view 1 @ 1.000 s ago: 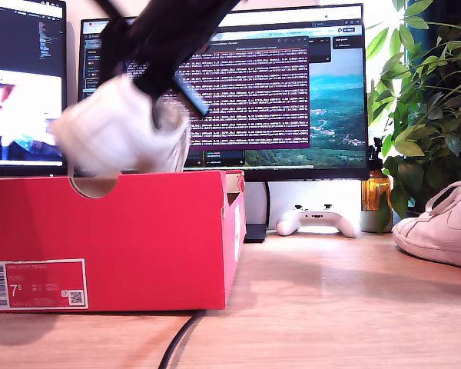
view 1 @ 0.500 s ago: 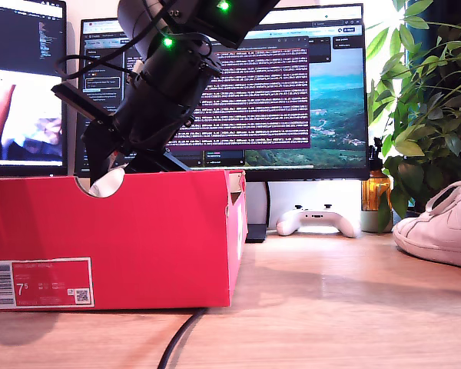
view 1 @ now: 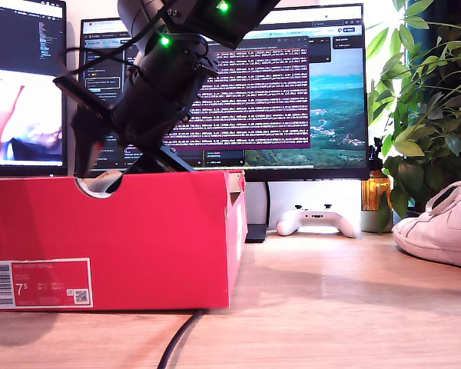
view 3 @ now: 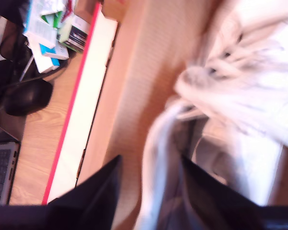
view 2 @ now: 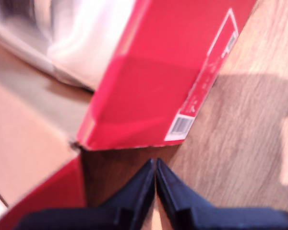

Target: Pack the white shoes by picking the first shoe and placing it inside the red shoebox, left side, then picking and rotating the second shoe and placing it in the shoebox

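While my second gripper (view 3: 149, 191) straddles the soft shoe (view 3: 240, 96) collar inside the red shoebox (view 1: 115, 238), jaws parted, my first gripper (view 2: 156, 179) idles closed, empty.

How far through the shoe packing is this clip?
About halfway. One shoe is down inside the shoebox, with my second gripper straddling its collar, not yet clear of it. My first gripper is shut and empty beside the box. Left to do: the other shoe lies on the desk at the exterior view's right, to be picked up, rotated and packed.
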